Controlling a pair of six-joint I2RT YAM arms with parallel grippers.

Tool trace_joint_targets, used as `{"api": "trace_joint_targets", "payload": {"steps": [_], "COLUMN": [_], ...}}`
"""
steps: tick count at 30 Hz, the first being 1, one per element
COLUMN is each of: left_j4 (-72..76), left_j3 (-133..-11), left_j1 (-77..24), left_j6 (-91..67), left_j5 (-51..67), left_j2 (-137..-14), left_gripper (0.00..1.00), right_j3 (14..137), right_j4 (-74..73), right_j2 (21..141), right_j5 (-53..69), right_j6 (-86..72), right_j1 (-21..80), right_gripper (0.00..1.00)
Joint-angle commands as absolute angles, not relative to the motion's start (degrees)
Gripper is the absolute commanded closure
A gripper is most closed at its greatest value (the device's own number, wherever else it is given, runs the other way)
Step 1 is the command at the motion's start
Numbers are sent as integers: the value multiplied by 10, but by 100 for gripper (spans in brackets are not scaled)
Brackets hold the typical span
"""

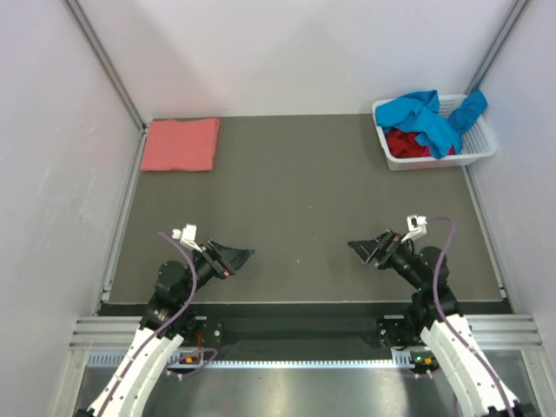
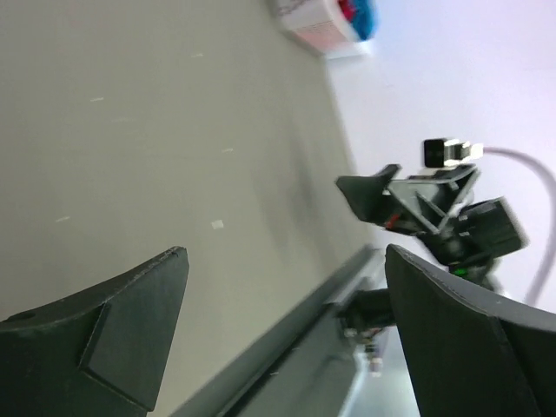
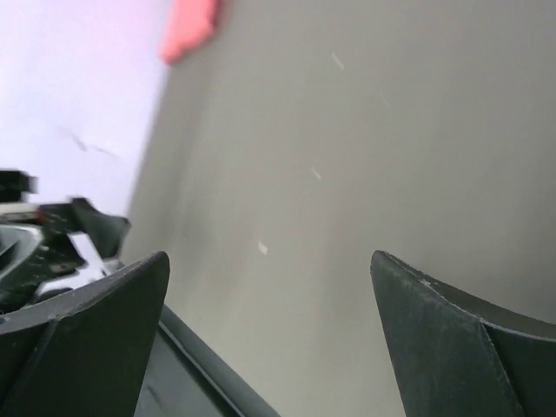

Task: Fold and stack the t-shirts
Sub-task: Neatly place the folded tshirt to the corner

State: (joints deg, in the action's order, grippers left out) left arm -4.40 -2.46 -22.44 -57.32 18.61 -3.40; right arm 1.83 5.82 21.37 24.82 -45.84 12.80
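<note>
The table (image 1: 295, 200) has a flat, matte, dark grey top that is roughly square. Pale walls (image 1: 52, 174) close in its left, right and far edges, with thin metal rails (image 1: 104, 65) running up from the two far corners. A ribbed metal strip (image 1: 287, 332) lies along the table's near edge. The broad middle of the table shows only bare surface, an open stretch from the near edge to the far corners.

In the table's far right corner sits a white plastic basket (image 1: 476, 155), rectangular, with slotted walls, close against the right wall. A folded salmon-pink t-shirt (image 1: 180, 144) lies flat in the table's far left corner. It is a neat, smooth rectangle, with its left edge near the table's left edge. A bright blue t-shirt (image 1: 430, 117) is heaped in the basket, crumpled and draped over the rim. A dark red t-shirt (image 1: 404, 143) is bunched beneath it, inside the basket.

Both grippers hover low by the table's near edge, tips pointing toward each other and well apart. The left gripper (image 2: 287, 321) stands spread wide, its black wedge-shaped fingers (image 2: 130, 339) framing bare table. The right gripper (image 3: 269, 295) is likewise spread wide, with only table surface showing between its fingers (image 3: 460, 339).
</note>
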Motion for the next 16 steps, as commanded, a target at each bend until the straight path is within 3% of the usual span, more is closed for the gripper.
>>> {"api": "trace_joint_targets", "payload": {"steps": [1, 11, 16], "left_j4": [117, 80, 43], "left_j3": [50, 71, 70], "left_j1": [-225, -226, -226], "left_j6": [-657, -655, -646], "left_j5": [231, 241, 239], "left_j2": [-19, -9, -9], "left_gripper": [1, 1, 1], "right_j3": [-66, -87, -87], "right_j4": [20, -163, -149], "right_j2": [111, -67, -19], "right_j5": [221, 206, 211], "right_j6": [-487, -485, -492], "right_j1": [135, 135, 135], "right_gripper": [0, 0, 0]}}
